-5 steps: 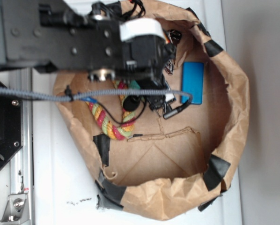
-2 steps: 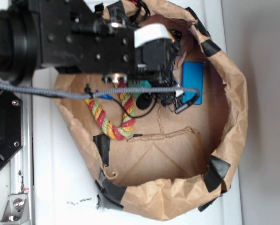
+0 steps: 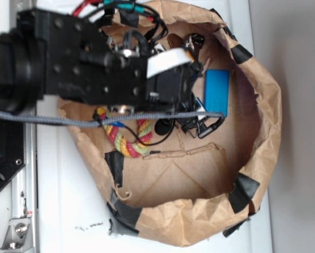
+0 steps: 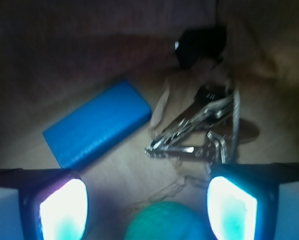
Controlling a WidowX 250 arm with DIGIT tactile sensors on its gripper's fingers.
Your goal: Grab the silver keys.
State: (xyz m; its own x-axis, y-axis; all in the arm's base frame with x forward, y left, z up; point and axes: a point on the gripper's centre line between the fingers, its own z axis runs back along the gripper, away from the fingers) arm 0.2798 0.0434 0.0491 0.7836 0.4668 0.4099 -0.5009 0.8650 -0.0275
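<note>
The silver keys (image 4: 204, 131) lie on the brown paper floor in the wrist view, a shiny bunch on a ring with a black head (image 4: 199, 44) behind them. My gripper (image 4: 148, 207) is open, its lit pads (image 4: 64, 210) wide apart at the bottom of the wrist view. The keys sit just ahead of the right pad, apart from it. A green ball (image 4: 167, 220) lies between the pads, close to the camera. In the exterior view the keys (image 3: 195, 43) show dimly near the bag's far wall, and the arm (image 3: 105, 68) hides the fingers.
A blue rectangular block (image 4: 97, 125) (image 3: 216, 92) lies left of the keys in the wrist view. A striped rope (image 3: 127, 139) curls under the arm. Everything sits inside a low brown paper bag (image 3: 263, 121) with taped, crumpled walls. A grey cable (image 3: 68, 120) crosses below the arm.
The arm has shifted right and lower in the exterior view, now covering more of the rope and the green ball.
</note>
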